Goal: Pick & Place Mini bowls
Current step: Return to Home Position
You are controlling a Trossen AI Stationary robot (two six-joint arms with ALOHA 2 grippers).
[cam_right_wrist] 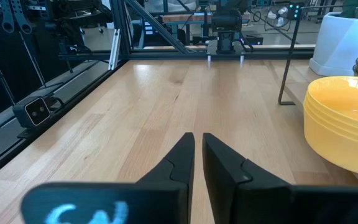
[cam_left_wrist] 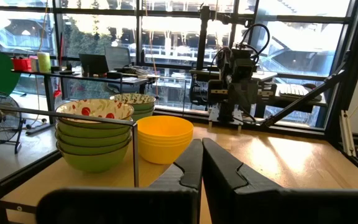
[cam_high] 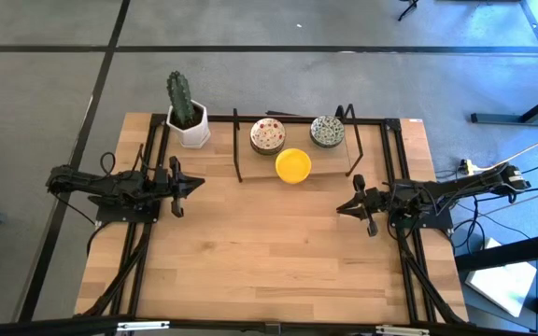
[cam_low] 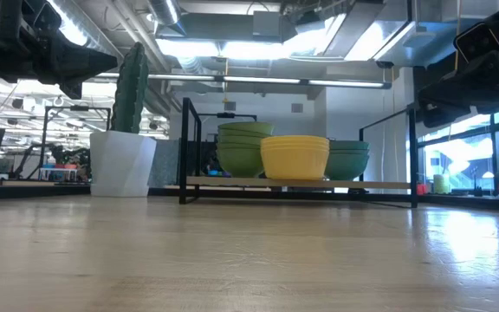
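Clearly apart: bowls [cam_high: 292,165], right end effector [cam_high: 340,209]

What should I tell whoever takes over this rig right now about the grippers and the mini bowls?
Left gripper: shut, empty, hanging over the left side of the table.
Right gripper: shut, empty, over the right side.
Bowls: three stacks on the shelf: red patterned stack and green-grey patterned stack at the back, yellow stack in front. The cactus pot stands beside the shelf.
Done: every bowl in view is stacked on the shelf.
Left: probably nothing to place; just confirm both arms are parked.
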